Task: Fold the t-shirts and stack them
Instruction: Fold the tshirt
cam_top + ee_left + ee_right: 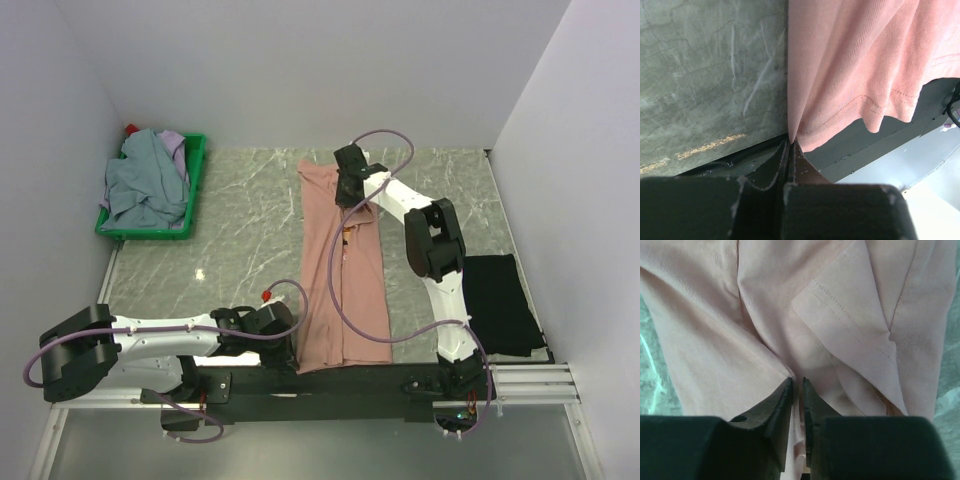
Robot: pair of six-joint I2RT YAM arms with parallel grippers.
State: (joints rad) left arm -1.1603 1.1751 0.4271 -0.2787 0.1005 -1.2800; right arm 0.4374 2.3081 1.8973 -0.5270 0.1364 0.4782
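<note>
The salmon-pink t-shirt lies as a long narrow strip down the middle of the marble table, folded lengthwise. My left gripper is at its near left corner, shut on the hem; in the left wrist view the closed tips pinch the pink cloth, and the hem hangs past the table's near edge. My right gripper is low over the far part of the strip. Its jaws stand slightly apart with a ridge of pink cloth loosely between them. A folded black t-shirt lies at the right.
A green crate at the far left holds a crumpled grey-blue shirt and a lavender one. A dark rail runs along the near edge. White walls close in the back and sides. A purple cable crosses the pink shirt.
</note>
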